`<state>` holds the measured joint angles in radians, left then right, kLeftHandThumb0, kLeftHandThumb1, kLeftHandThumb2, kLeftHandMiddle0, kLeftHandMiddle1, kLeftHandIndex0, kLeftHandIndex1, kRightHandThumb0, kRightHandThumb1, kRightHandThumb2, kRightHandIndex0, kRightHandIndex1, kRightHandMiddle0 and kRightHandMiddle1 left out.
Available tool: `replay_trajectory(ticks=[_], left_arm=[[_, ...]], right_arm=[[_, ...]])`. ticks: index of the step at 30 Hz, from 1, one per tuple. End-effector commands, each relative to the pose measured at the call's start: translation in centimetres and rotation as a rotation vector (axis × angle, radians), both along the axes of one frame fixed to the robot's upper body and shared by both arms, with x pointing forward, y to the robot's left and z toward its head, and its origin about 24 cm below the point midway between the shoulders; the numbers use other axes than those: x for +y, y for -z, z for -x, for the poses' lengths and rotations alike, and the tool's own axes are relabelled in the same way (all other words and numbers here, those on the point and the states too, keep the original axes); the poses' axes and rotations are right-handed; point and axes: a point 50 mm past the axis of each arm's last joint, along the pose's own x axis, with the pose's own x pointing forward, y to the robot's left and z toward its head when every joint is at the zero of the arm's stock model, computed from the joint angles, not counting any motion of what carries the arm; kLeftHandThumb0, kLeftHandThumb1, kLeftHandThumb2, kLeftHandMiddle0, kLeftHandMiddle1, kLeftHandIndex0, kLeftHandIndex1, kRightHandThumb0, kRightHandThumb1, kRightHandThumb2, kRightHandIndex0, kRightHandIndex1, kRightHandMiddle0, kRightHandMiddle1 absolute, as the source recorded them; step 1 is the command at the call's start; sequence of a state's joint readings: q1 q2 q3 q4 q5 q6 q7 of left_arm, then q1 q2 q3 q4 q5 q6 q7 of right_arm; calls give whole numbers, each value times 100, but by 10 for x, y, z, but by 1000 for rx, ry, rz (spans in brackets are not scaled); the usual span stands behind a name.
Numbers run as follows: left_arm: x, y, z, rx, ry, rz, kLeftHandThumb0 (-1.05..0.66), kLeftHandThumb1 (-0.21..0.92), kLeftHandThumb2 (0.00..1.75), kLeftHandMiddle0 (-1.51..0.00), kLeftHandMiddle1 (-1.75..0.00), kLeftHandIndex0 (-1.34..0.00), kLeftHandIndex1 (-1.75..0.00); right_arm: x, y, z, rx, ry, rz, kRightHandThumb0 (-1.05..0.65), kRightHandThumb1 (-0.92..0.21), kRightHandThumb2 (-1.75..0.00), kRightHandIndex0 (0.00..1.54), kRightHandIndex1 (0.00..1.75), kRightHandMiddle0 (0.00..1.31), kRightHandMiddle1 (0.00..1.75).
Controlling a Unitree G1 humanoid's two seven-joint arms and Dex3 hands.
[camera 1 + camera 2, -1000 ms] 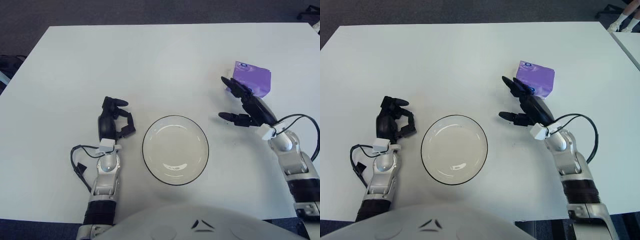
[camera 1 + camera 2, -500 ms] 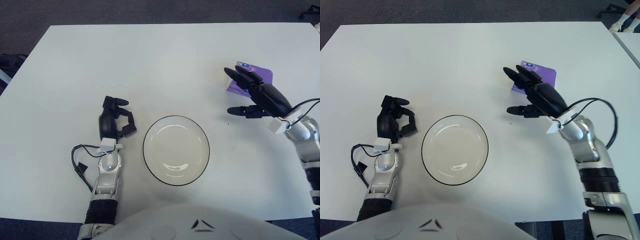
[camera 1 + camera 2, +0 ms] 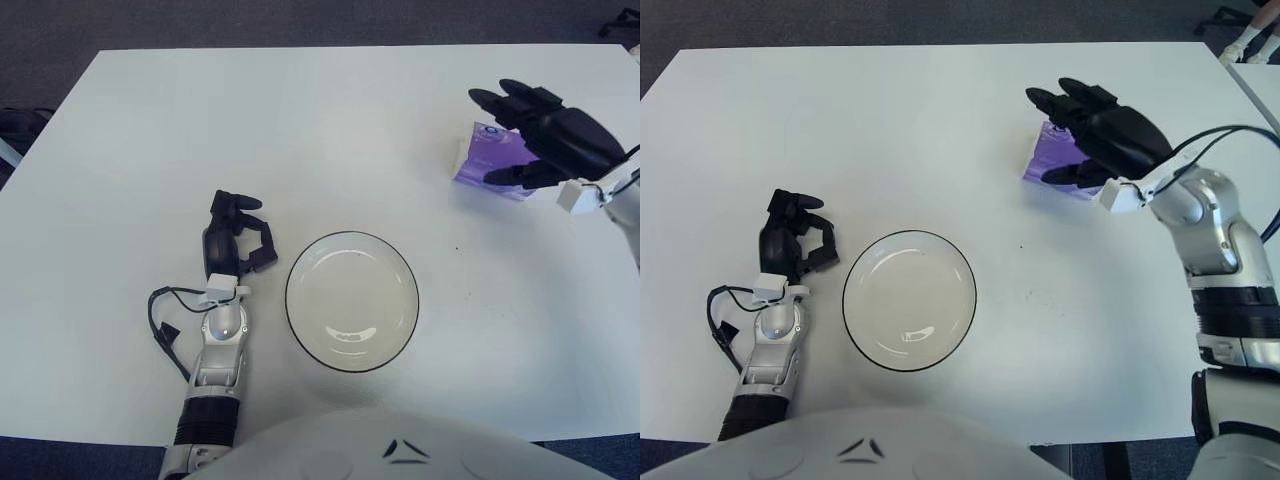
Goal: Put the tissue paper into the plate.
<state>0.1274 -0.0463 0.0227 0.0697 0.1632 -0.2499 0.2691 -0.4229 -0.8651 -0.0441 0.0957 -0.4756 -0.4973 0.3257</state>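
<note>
Here, right hand (image 3: 1102,135) spread wide over purple tissue pack (image 3: 1050,160), far right of plate (image 3: 909,299); left hand (image 3: 792,234) curled, empty, left of plate.

Right hand (image 3: 1102,135) sits over the tissue paper (image 3: 1054,162), which lies on the table (image 3: 940,120) partly beneath its fingers. Plate (image 3: 909,299) lies nearer the robot, left of that hand and just right of the left hand (image 3: 790,235).

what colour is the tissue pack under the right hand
Purple, seen best in the right eye view: the tissue pack shows beneath the open right hand.
</note>
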Motion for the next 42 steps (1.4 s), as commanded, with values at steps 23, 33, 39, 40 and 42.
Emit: replay_trajectory(ticks=[23, 33, 39, 40, 42], left_arm=[[-6, 41, 23, 199, -2, 31, -1, 36, 125, -64, -164, -33, -175], [-5, 42, 24, 203, -4, 33, -1, 35, 129, -63, -170, -34, -175], [-6, 41, 25, 200, -4, 39, -1, 35, 128, -63, -169, -33, -175], [-6, 41, 25, 199, -4, 39, -1, 35, 128, -63, -168, -33, -175], [-6, 42, 25, 200, -6, 38, -1, 36, 127, -63, -168, -33, -175]], right_arm=[[-7, -27, -25, 40, 35, 298, -105, -82, -24, 0, 0, 0, 0], [-2, -24, -33, 159, -3, 379, -105, -77, -23, 0, 0, 0, 0], [-2, -24, -36, 194, -16, 399, -105, -76, -23, 0, 0, 0, 0], [-2, -25, -36, 200, -18, 402, -105, -76, -23, 0, 0, 0, 0], [-2, -24, -37, 218, -21, 406, -105, -76, -23, 0, 0, 0, 0]])
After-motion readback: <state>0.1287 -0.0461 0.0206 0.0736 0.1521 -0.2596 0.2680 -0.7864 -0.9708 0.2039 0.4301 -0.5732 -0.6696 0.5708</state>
